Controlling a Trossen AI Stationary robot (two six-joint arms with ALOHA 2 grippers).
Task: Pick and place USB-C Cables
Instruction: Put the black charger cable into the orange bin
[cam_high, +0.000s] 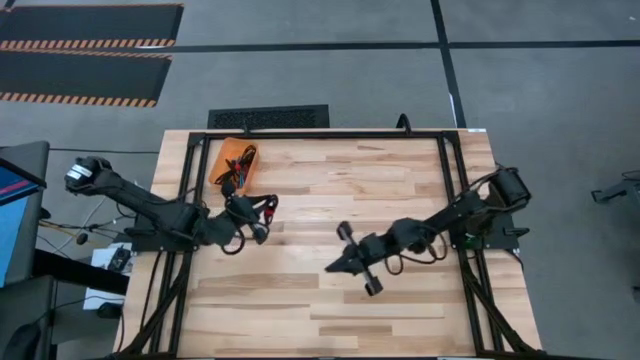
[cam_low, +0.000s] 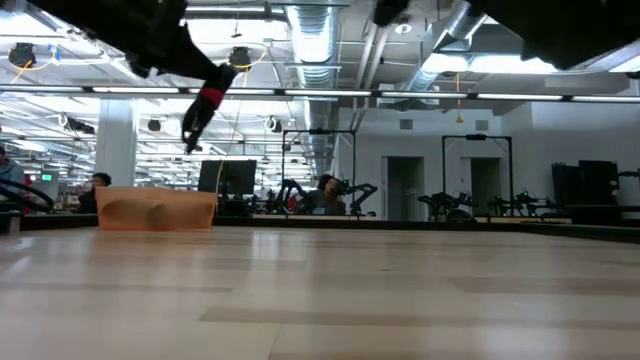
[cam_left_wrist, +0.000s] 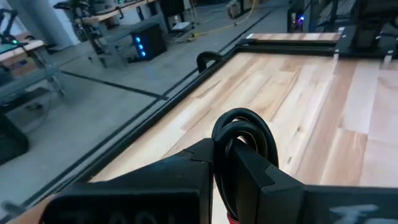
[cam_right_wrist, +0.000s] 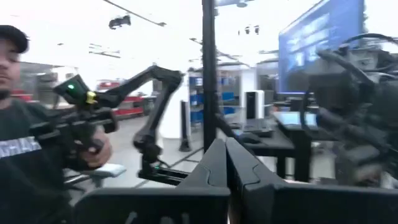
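A black coiled USB-C cable with a red tie (cam_high: 270, 207) sits in my shut left gripper (cam_high: 262, 220), high over the table's left-middle, just near-right of the orange tray (cam_high: 235, 165). The low view shows this cable (cam_low: 203, 108) hanging in the air. The tray holds other small cable bundles (cam_high: 236, 162), black and reddish ones showing. My right gripper (cam_high: 332, 267) hovers over the table's middle, shut and holding nothing, and in its wrist view (cam_right_wrist: 226, 149) it points up into the room. My left gripper pinches the black coil between its two fingers (cam_left_wrist: 249, 168). The coil's looped end (cam_left_wrist: 245, 130) stands out past the fingertips, and a bit of the red tie (cam_left_wrist: 233, 218) shows down between the fingers. The cable (cam_low: 190, 135) is lifted clear of the table, slanting down below the arm.
The orange tray (cam_low: 155, 210) stands near the table's far left corner. A black metal frame (cam_high: 320, 134) runs along the far edge and both sides. Bare wood lies between the arms and toward the near edge. A person (cam_right_wrist: 25, 124) holding a device is in the room beyond.
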